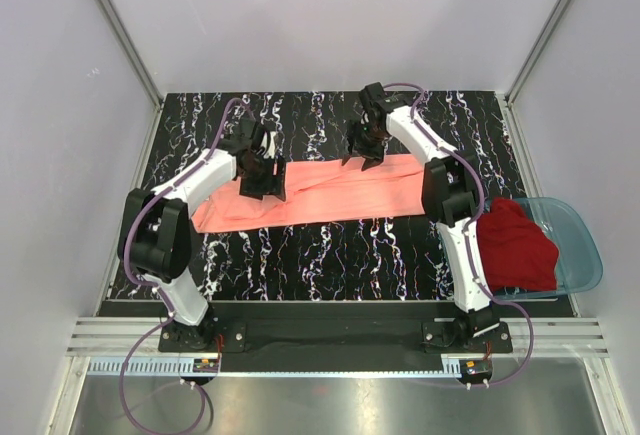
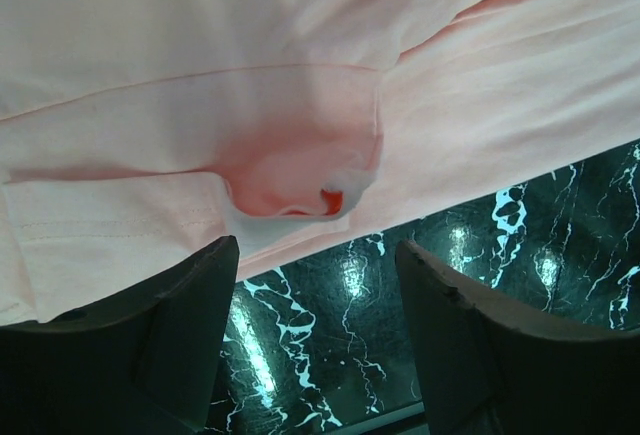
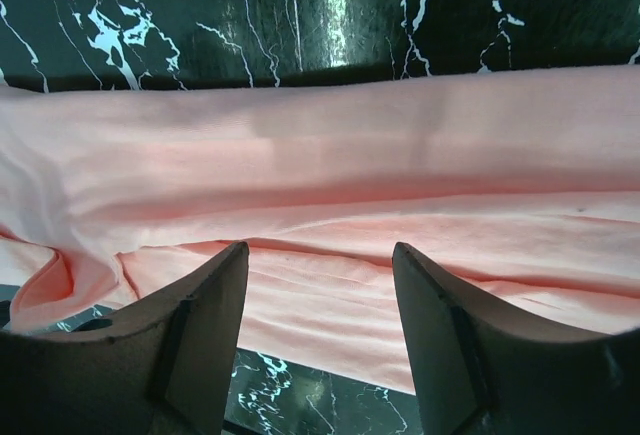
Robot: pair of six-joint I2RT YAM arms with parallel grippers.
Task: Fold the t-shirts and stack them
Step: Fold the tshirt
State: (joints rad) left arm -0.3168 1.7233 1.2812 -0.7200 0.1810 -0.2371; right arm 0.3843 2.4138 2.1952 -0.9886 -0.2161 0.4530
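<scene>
One long, creased pink t-shirt

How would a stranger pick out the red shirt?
Find the black marbled table, then the blue basin at its right edge. The red shirt lies crumpled over the basin's left side. Unlike the pink shirt spread mid-table, it is dark and bunched.

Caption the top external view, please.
Left gripper and right gripper, both open, over the salmon-pink t-shirt; dark red t-shirt spilling from blue basin.
</scene>
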